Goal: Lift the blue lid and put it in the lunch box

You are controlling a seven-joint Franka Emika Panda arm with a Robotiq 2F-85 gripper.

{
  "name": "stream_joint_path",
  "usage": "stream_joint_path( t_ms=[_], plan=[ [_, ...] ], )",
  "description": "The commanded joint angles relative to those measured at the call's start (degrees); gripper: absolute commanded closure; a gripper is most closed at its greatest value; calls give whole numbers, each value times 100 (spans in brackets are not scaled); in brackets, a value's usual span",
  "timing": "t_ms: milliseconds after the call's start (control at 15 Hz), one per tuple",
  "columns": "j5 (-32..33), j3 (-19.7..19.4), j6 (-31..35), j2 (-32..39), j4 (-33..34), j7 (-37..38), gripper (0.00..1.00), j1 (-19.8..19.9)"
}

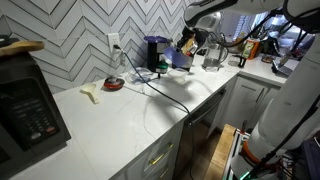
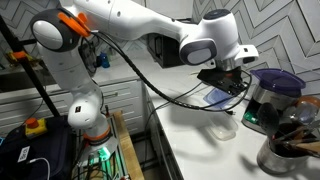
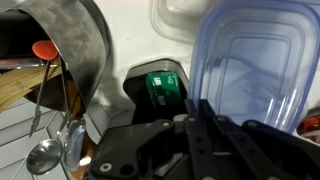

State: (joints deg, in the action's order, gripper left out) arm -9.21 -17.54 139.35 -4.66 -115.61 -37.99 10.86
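My gripper is shut on the edge of the blue lid, a thin translucent blue rectangle that stands up in front of the wrist camera. In both exterior views the gripper holds the lid in the air above the white counter, beside the coffee machine. The pale lunch box lies on the counter just beyond the lid's edge. In an exterior view it shows as a whitish shape under the lid.
The dark coffee machine stands close by, next to a metal utensil pot with spoons. A round red dish and a yellow scoop lie further along the counter. A microwave stands at one end.
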Motion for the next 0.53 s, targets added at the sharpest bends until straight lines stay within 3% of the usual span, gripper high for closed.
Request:
stream_joint_path(
  t_ms=[0, 467],
  plan=[
    [-178, -1, 1041, 214, -390, -503, 98, 66],
    [-1710, -65, 1932, 637, -508, -1587, 98, 101]
  ],
)
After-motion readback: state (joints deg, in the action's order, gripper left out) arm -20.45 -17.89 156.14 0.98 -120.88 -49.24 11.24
